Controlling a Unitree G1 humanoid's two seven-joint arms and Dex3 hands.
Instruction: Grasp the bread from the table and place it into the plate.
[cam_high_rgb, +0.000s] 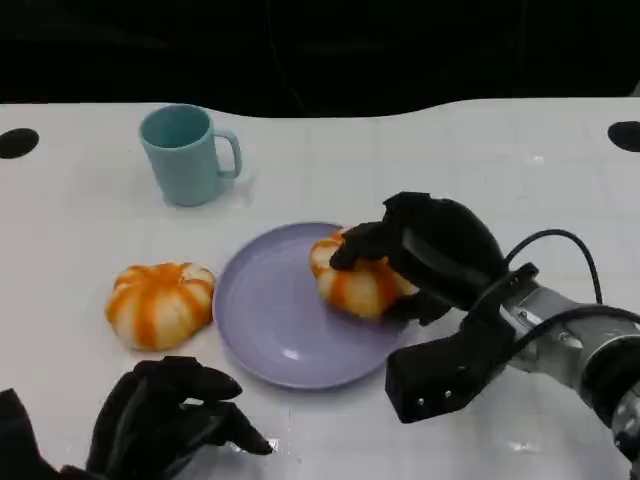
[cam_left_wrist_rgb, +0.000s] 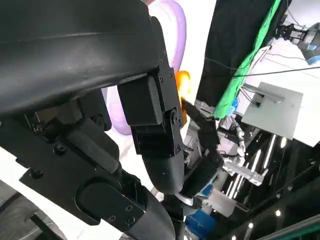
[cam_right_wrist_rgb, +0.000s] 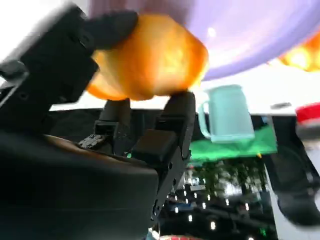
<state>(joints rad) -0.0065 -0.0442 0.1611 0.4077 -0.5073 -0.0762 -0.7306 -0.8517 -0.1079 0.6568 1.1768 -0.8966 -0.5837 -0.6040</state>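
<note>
My right hand (cam_high_rgb: 430, 250) grips an orange-and-white striped bread (cam_high_rgb: 358, 282) over the right side of the purple plate (cam_high_rgb: 270, 320). The right wrist view shows black fingers (cam_right_wrist_rgb: 175, 120) wrapped around that bread (cam_right_wrist_rgb: 150, 65), with the plate (cam_right_wrist_rgb: 260, 30) just behind it. Whether the bread touches the plate I cannot tell. A second striped bread (cam_high_rgb: 160, 303) lies on the white table to the left of the plate. My left hand (cam_high_rgb: 170, 415) rests low at the front left with fingers curled, holding nothing. In the left wrist view, its black fingers (cam_left_wrist_rgb: 150, 125) fill the foreground before the plate (cam_left_wrist_rgb: 172, 25).
A teal mug (cam_high_rgb: 185, 153) stands upright behind the plate at the back left; it shows blurred in the right wrist view (cam_right_wrist_rgb: 225, 112). Black round holes mark the table's far corners (cam_high_rgb: 18, 142).
</note>
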